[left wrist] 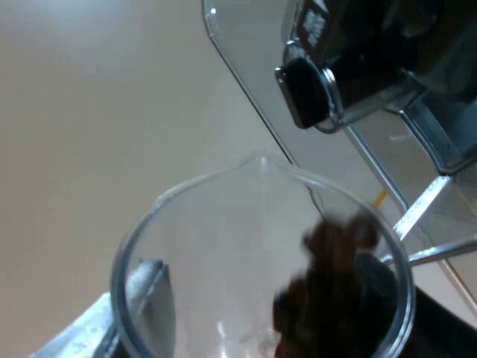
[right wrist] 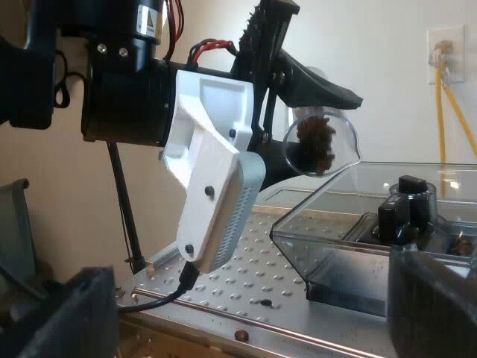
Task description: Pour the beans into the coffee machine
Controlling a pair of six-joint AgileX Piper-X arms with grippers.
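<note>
Glass point(left wrist: 223, 246) of beans point(left wrist: 328, 298) clamped in left gripper point(left wrist: 264, 298), tilted at hopper point(right wrist: 335, 224) rim. Right gripper point(right wrist: 246, 313) spread, empty. Risk: beans spilled onto machine top point(right wrist: 246, 276) if poured short of rim.

A warning triangle stands on the label point(right wrist: 149, 18) atop the left arm's black joint point(right wrist: 123, 104); no words are legible.

The left arm point(right wrist: 119, 97) and its tilted glass point(right wrist: 320, 143) block the way over the machine top point(right wrist: 246, 276) and hang above the hopper point(right wrist: 313, 239) rim. Inside the open hopper a black knob point(right wrist: 406, 203) stands up; free room lies around it.
</note>
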